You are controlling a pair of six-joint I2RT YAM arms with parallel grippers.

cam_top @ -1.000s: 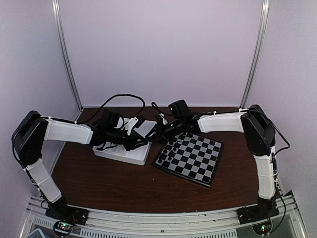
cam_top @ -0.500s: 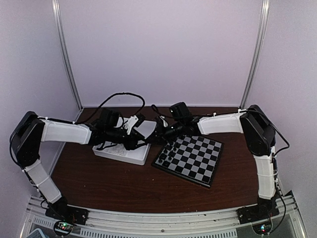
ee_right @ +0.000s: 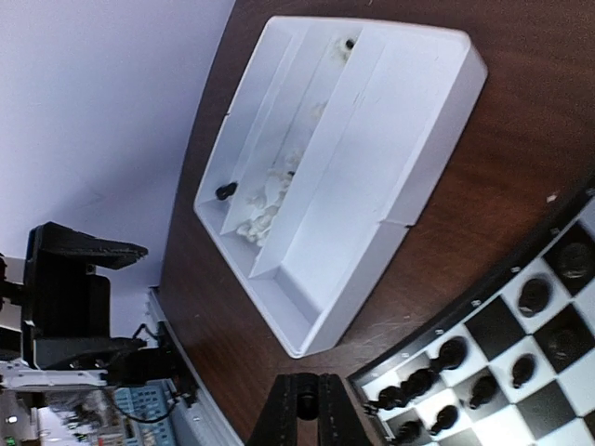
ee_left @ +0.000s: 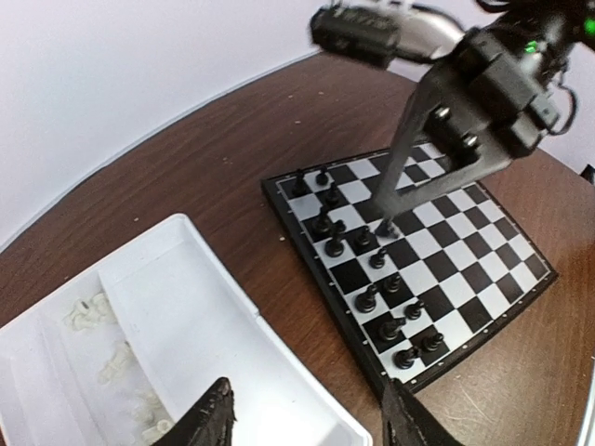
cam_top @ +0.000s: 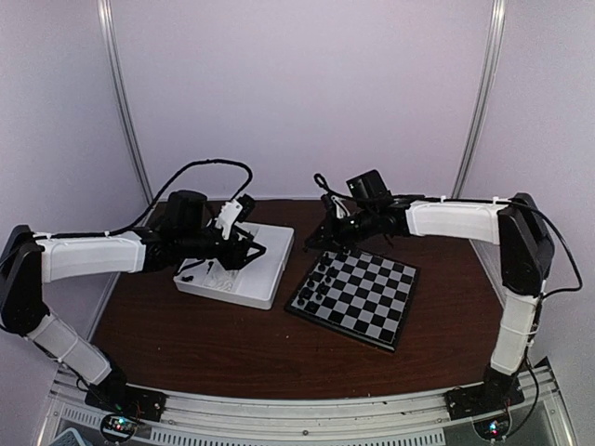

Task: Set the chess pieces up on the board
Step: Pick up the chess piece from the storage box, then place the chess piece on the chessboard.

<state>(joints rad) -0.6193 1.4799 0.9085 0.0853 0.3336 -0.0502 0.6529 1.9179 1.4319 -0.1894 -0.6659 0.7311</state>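
The board point(cam_top: 372, 307) lies right of centre, with several black chess pieces point(cam_top: 321, 279) in two rows along its left edge. My right gripper point(cam_top: 327, 237) is over the board's far left corner, shut on one small black piece point(ee_right: 305, 402). Its fingers point(ee_left: 386, 223) hang above the board, clear of the standing black pieces point(ee_left: 367, 269) in the left wrist view. My left gripper point(cam_top: 249, 249) is open and empty above the white tray point(cam_top: 237, 279). White pieces point(ee_left: 112, 362) lie in the tray's narrow compartments.
The tray point(ee_right: 372, 158) sits just left of the board point(ee_right: 493, 325), with a strip of brown table between them. Two stray black pieces point(ee_right: 224, 191) lie in the tray beside the white ones point(ee_right: 265, 200). Cables loop behind both wrists.
Both arms have drawn apart. The left arm swung back to the left, over the tray. The right arm pulled right, its gripper now at the board's far left corner.
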